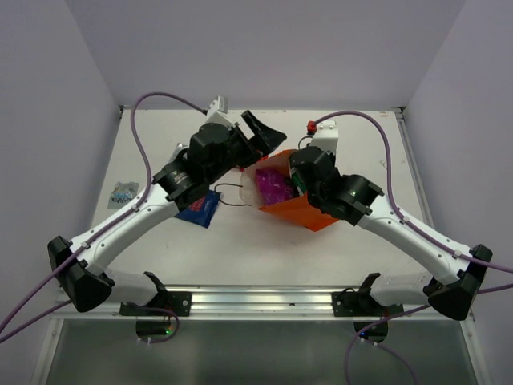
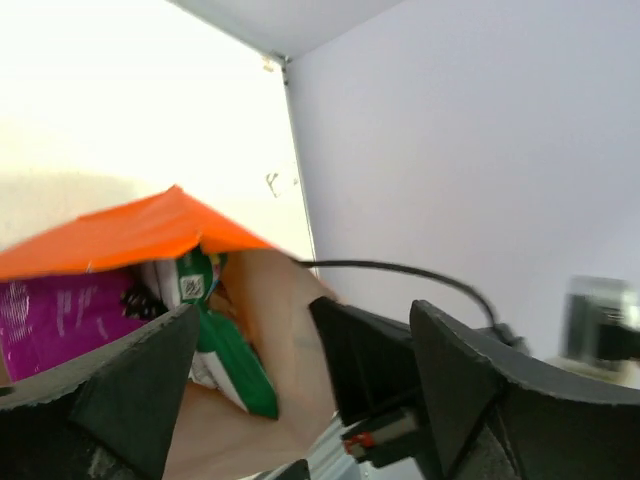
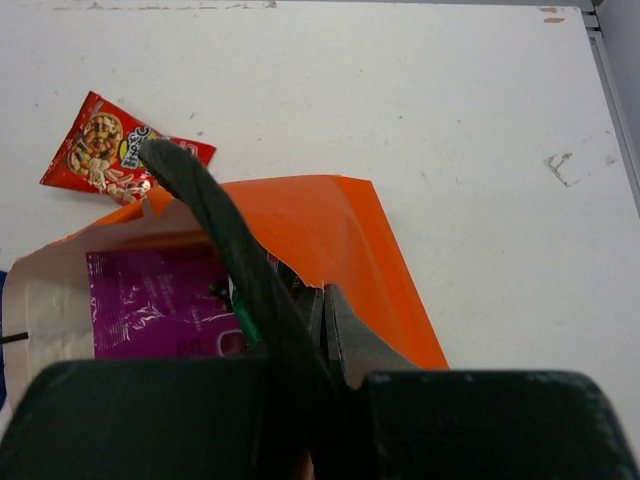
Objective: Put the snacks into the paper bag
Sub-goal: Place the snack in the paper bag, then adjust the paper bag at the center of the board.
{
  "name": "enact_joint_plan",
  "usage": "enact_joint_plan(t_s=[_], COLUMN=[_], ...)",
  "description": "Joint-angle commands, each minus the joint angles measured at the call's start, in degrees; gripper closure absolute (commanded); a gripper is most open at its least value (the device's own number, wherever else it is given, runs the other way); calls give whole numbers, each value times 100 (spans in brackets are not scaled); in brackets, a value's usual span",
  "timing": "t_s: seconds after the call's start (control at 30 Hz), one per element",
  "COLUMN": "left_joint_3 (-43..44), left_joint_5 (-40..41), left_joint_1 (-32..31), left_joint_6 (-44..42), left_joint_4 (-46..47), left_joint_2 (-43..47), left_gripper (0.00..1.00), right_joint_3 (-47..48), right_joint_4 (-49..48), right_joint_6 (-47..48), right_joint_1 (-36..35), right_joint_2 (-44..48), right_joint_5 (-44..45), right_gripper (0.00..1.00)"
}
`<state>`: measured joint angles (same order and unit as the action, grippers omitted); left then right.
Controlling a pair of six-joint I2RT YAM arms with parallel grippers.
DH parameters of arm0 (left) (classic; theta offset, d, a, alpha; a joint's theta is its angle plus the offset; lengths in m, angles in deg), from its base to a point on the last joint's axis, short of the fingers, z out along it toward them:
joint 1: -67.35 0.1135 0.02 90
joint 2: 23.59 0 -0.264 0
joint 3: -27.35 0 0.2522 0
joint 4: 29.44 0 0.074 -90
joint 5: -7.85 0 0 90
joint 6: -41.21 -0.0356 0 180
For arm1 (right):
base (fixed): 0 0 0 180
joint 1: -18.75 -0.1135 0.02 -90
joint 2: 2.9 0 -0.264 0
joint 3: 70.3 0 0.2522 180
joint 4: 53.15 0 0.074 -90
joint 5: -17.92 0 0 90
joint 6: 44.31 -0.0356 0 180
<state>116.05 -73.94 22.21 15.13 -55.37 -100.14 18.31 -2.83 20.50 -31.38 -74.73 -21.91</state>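
Starting big: white table point(image 1: 264, 257) with both arms reaching in over it. Orange paper bag point(image 1: 309, 210) lies on its side between the two grippers, pale inside showing at the mouth. Right gripper point(image 1: 295, 186) is pressed together on the bag's orange wall, pinching the paper near a torn edge, with one finger lying over the wall. Left gripper point(image 2: 252, 320) is spread wide and holding nothing; the bag mouth is just ahead of its fingers. Magenta-purple packet point(image 3: 160, 300) lies flat inside the bag, just left of the right gripper's fingers. Green-and-white packet point(image 2: 225, 350) is also inside, straight ahead of the left gripper and seen between its spread fingers, not touching either finger as far as I can tell. Red packet point(image 3: 115, 150) is outside the bag on the table, past the tip of the right gripper's long finger. Dark blue packet point(image 1: 200, 210) is on the table behind the left gripper, partly under that arm. Silver-grey packet point(image 1: 124, 192) is well apart from both grippers, out beyond the left arm. Thin black cord handle point(image 2: 400, 268) loops just right of the left gripper's fingers.
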Motion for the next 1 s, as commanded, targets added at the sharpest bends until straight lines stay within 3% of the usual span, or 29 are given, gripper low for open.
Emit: enact_joint_plan(t_s=[0.0,0.1,0.23,0.43,0.77,0.97], left_joint_3=[881,1418,1244,522,-427,-919], left_joint_5=[303,715,1428,1017,928,622], left_joint_1=[-47,-47,-38,-29,93,234], left_joint_6=[-1047,-1610,-1874,-1980,-2006,-1998], left_joint_4=[-696,-1557,-2447,-3037,-2625,-1949], left_joint_2=[114,263,562,326,-9,-175], left_gripper=[8,7,10,14,19,27], right_joint_3=[65,118,170,197,83,-5], right_joint_4=[-149,-123,-87,-79,-26,-52], right_joint_6=[14,32,67,32,-74,-135], right_joint_1=[-6,3,3,12,12,12], right_joint_2=[240,258,258,231,301,319], right_joint_5=[186,142,107,-34,-157,-236], right_gripper=[100,100,100,100,100,100])
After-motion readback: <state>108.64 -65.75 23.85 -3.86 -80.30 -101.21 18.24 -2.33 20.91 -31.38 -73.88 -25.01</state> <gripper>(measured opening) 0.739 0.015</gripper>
